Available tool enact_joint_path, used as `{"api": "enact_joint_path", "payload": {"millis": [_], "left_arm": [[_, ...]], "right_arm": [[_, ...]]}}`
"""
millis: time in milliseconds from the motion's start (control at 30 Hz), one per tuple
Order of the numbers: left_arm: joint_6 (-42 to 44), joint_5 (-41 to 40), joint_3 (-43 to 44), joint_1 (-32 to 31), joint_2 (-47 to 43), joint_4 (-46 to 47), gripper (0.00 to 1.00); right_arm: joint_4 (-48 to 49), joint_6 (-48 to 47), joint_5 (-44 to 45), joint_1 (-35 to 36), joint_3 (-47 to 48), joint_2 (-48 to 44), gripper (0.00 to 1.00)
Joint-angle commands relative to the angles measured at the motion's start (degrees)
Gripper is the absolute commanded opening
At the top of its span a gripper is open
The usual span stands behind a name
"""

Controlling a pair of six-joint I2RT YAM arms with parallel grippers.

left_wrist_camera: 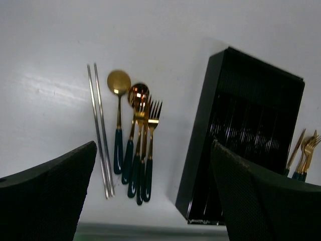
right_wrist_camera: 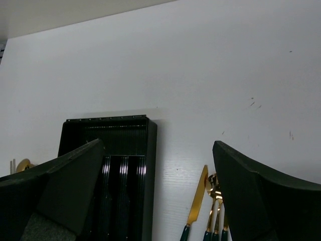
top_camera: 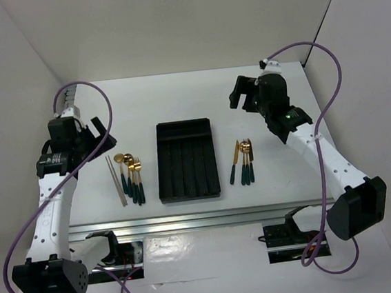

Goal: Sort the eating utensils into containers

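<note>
The eating utensils [top_camera: 130, 177] lay on the white table [top_camera: 282, 186] in two bunches, one on each side of the black cutlery tray [top_camera: 184, 124], and you had none of them in hand. Left of the tray, the pale chopsticks [top_camera: 116, 180] lay farthest from it. Next to them, toward the tray, were two gold-headed spoons [left_wrist_camera: 119, 83] and the forks [left_wrist_camera: 153, 111], packed together. Their dark green handles pointed toward the tray's near end. Right of the tray sat the second bunch, with a knife [top_camera: 235, 155] on the side nearest the tray and more gold heads overlapping just beyond it; you could not tell those apart. The tray ran lengthwise away from the arms, its long narrow compartments parallel to both bunches. Your left gripper [left_wrist_camera: 153, 144] hung above the table left of the tray, over the chopsticks' side, its jaws spread wide and grasping nothing. Your right gripper [right_wrist_camera: 158, 142] hovered right of the tray, beyond its far end, likewise released and carrying nothing.
</note>
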Motion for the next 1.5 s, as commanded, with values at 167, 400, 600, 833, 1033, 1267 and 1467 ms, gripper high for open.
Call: {"api": "enact_joint_path", "payload": {"millis": [167,400,600,833,1033,1267,1467], "left_arm": [[-5.0,7.4,-6.1,-0.6,1.4,-11.1,1.0],[-10.9,4.2,-11.2,-0.6,4.8,-5.8,0.88],[-12.1,-1.0,-11.2,-0.6,8.8,-2.6,0.74],[-13.2,-8.3,-8.6,-3.2,16.3,-2.6,0.71],[-13.8,-11.5,-8.1,-5.3,19.4,-0.6,0.61],[-14.3,-12.3,-8.1,-5.3,22.0,1.2,0.57],[-14.3,-12.3,-8.6,-6.5,25.6,1.8,0.57]], "right_arm": [[2.1,2.2,-3.7,-0.2,-2.7,-0.9,0.97],[3.0,3.3,-5.3,-0.2,-6.8,-3.0,0.97],[4.3,3.9,-7.3,-0.2,-8.0,-3.6,0.97],[4.3,3.9,-7.3,-0.2,-8.5,-3.6,0.97],[3.8,3.9,-6.1,-0.2,-9.0,-4.1,0.97],[3.8,3.9,-5.6,-0.2,-9.1,-4.1,0.97],[3.8,3.9,-6.1,-0.2,-9.1,-4.1,0.97]]}}
